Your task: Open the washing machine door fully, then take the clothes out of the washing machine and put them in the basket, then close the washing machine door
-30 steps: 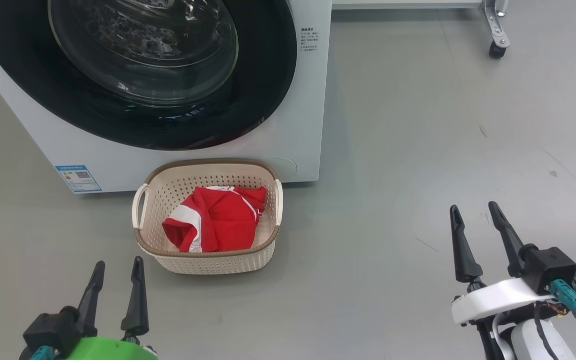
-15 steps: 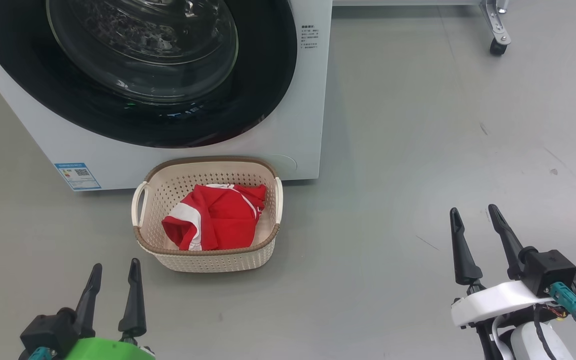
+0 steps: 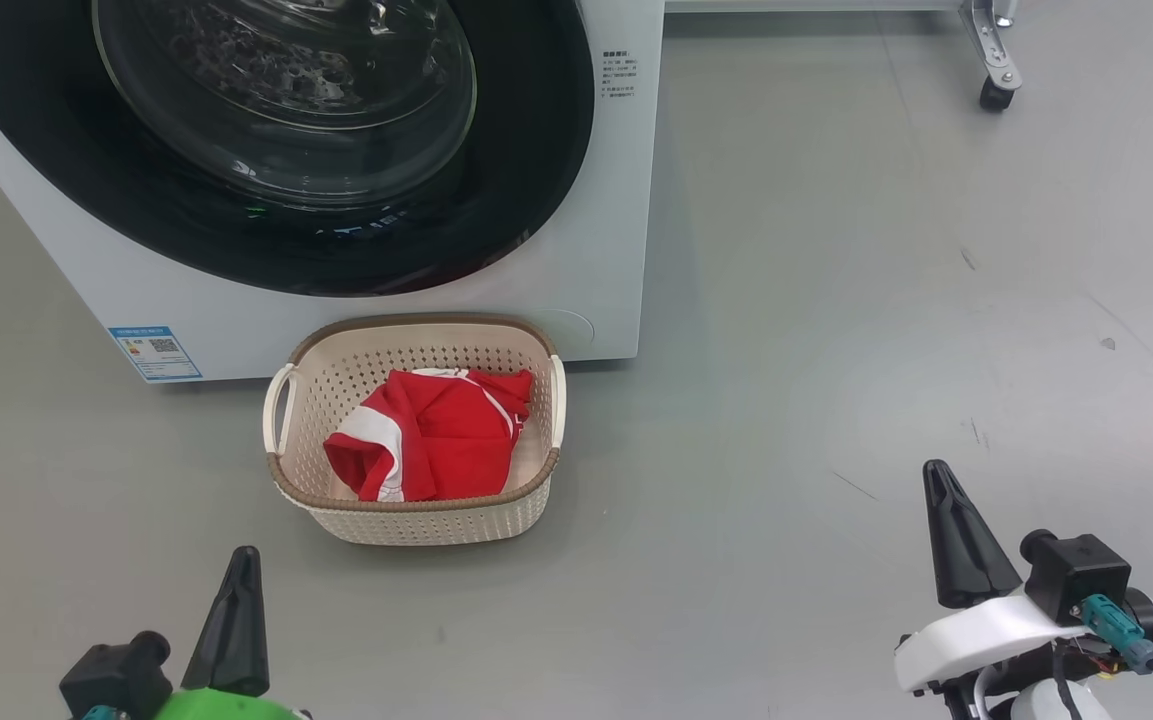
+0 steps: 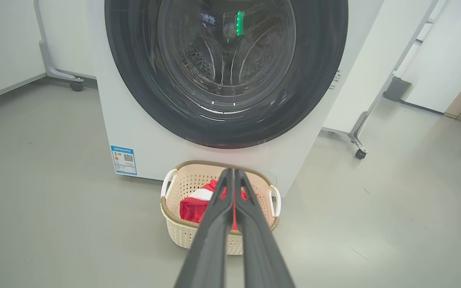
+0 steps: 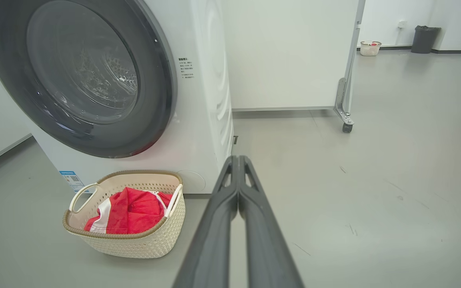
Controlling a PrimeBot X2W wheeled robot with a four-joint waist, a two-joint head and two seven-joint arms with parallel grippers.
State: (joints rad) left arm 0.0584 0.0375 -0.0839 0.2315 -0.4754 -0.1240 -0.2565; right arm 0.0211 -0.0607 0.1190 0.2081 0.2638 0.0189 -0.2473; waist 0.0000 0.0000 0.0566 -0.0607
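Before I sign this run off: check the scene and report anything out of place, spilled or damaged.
Nothing stands out. The door is shut on the washing machine, the red clothes lie inside the basket before it, and the floor has only faint scuffs. The left gripper and right gripper are shut, empty.

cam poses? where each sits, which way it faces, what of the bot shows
Head: on the head, facing forward and down at the washing machine door and the basket; left gripper lower left, right gripper lower right, both shut.
Left wrist: low, facing the door head-on; own fingers together in front of the basket.
Right wrist: low, facing the washing machine's right front corner; own fingers together.
All share: red clothes in the basket.
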